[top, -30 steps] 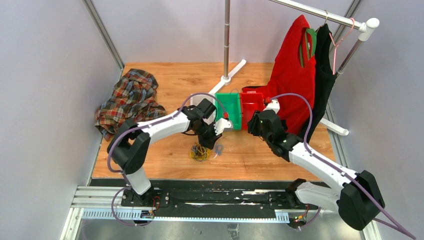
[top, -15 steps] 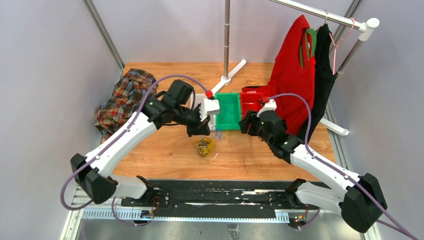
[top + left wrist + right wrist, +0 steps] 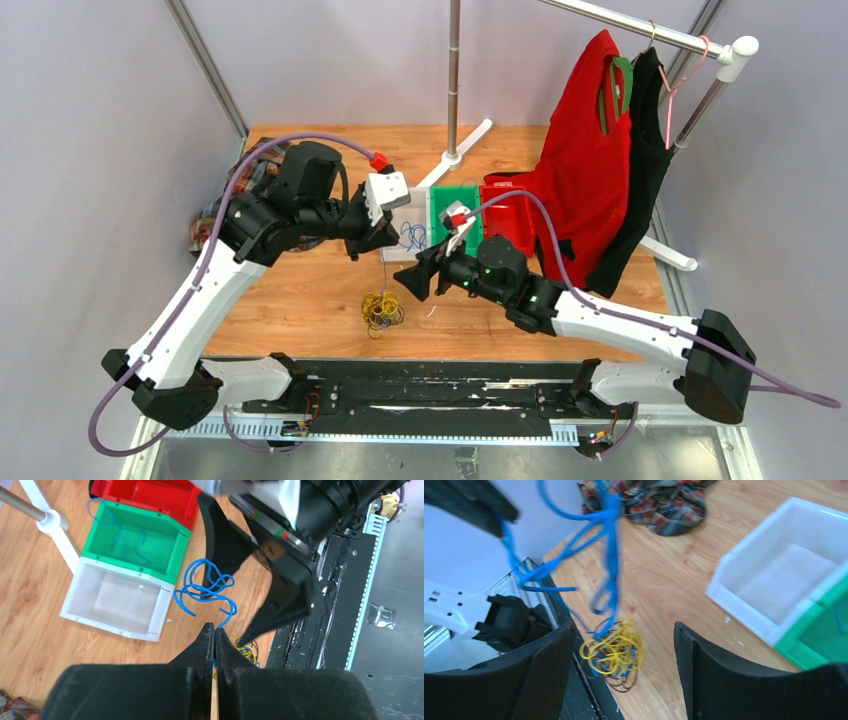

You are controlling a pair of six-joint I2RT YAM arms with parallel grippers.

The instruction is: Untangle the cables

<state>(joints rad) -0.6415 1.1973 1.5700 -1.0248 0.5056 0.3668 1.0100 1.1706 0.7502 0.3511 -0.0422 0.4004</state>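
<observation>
Now L gripper (image 3: 215,629) pinched tight on blue cable (image 3: 202,587), dangling near white bin (image 3: 120,597). R gripper (image 3: 624,630) spread wide, facing yellow cables (image 3: 616,647) near same bin.

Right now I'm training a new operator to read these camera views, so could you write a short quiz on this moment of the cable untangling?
1. True or false: the left jaws are shut on a blue cable, holding it up above the table.
2. Which bin has a second blue cable lying in it? A the white bin, B the green bin, C the red bin.
3. What colour is most of the tangle hanging from the held cable?
Key: 1 true; 2 B; 3 yellow.
</observation>
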